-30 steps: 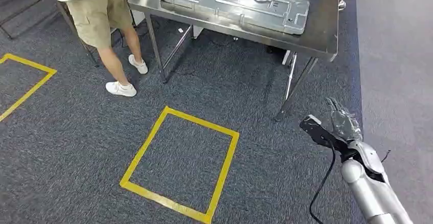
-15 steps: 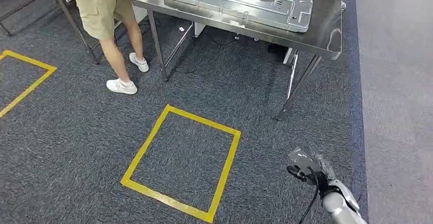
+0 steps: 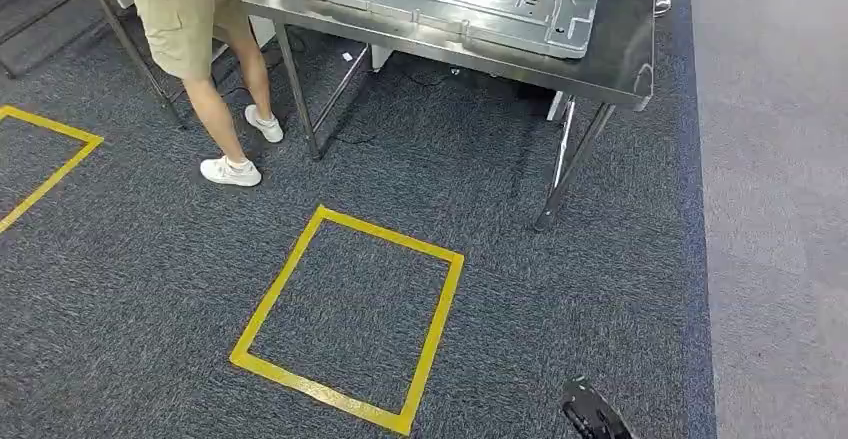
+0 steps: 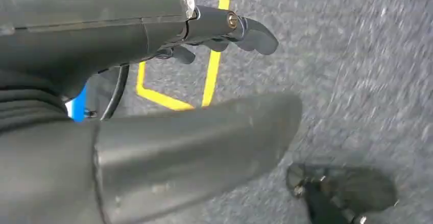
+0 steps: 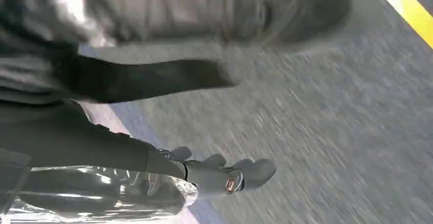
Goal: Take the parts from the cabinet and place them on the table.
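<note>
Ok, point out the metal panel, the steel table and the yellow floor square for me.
metal panel [image 3: 450, 4], head view, middle of its ribbed face.
steel table [image 3: 625, 49], head view, bare top near its right end.
yellow floor square [image 3: 275, 294], head view, left tape edge.

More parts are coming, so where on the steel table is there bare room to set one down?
The metal panel covers most of the table. Bare steel shows as a band along the right end and a thin strip along the near edge. The left and middle are crowded.
</note>
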